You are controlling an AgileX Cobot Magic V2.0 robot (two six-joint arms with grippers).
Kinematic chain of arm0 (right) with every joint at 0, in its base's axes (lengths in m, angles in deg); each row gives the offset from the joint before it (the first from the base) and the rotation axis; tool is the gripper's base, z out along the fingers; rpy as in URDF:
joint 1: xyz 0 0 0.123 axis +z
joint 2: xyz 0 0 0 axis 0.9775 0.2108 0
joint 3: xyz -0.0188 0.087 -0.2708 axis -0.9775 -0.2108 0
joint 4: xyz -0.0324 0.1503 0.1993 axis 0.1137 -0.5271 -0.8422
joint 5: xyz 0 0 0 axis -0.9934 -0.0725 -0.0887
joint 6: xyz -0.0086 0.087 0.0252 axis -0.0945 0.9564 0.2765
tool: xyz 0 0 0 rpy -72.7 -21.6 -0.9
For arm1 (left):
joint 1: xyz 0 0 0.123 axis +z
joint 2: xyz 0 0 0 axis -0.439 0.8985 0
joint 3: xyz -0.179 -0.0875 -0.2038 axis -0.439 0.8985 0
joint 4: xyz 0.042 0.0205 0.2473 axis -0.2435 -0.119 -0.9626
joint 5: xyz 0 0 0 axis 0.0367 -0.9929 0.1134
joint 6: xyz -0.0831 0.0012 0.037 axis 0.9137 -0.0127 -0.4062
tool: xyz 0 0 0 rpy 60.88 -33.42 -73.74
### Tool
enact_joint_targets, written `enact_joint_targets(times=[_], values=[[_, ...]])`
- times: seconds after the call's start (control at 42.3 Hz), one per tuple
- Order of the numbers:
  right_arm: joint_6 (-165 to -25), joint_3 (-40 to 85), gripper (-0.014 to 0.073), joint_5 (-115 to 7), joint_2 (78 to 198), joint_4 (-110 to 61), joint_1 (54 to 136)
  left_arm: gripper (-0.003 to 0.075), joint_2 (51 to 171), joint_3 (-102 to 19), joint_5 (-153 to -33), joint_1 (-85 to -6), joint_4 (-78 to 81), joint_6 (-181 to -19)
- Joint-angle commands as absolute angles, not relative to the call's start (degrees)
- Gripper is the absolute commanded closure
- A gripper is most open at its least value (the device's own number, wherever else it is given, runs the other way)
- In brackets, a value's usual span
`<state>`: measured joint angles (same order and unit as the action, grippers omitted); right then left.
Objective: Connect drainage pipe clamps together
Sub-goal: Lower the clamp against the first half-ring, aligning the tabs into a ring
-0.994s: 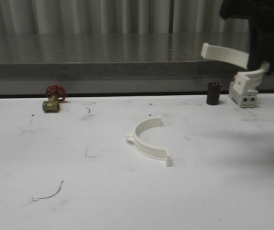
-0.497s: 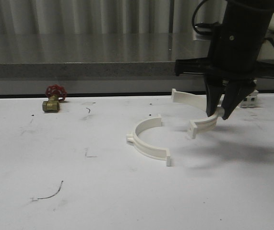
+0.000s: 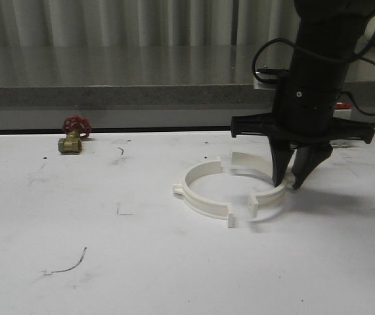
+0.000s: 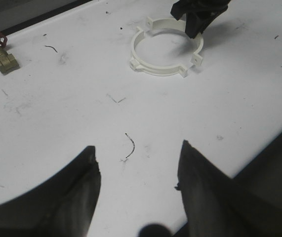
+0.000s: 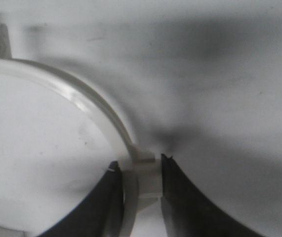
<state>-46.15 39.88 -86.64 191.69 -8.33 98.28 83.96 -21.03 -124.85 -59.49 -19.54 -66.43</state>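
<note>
One white clamp half (image 3: 200, 191) lies flat mid-table, its open side facing right. My right gripper (image 3: 291, 181) points straight down and is shut on the middle of the other clamp half (image 3: 266, 199), held low over the table with its open side facing the first. Together they form a near ring (image 4: 165, 54); at the near ends a small gap separates the tabs. In the right wrist view the held arc (image 5: 91, 106) runs between the fingers of the gripper (image 5: 140, 165). My left gripper (image 4: 138, 153) hangs open over bare table, well short of the ring.
A brass valve with a red handwheel (image 3: 73, 134) stands at the table's back left, also visible as the valve (image 4: 0, 52) in the left wrist view. A grey raised ledge (image 3: 108, 95) runs behind the table. Thin dark marks (image 3: 69, 266) dot the white surface.
My right gripper has come down and leftward from high at the back right, carrying its clamp half to just beside the half lying on the table.
</note>
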Motion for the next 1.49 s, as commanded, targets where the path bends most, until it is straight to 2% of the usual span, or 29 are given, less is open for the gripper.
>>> enact_joint_targets(times=[0.0,1.467], values=[[-46.16,41.78,0.0428,-84.25,189.01,-7.23,98.38,0.0365,84.17,-22.64,-120.83,-59.5,-18.8,-66.4],[-43.5,41.67,0.0428,-83.27,190.53,-7.29,99.15,0.0365,84.17,-22.64,-120.83,-60.59,-18.8,-66.4]])
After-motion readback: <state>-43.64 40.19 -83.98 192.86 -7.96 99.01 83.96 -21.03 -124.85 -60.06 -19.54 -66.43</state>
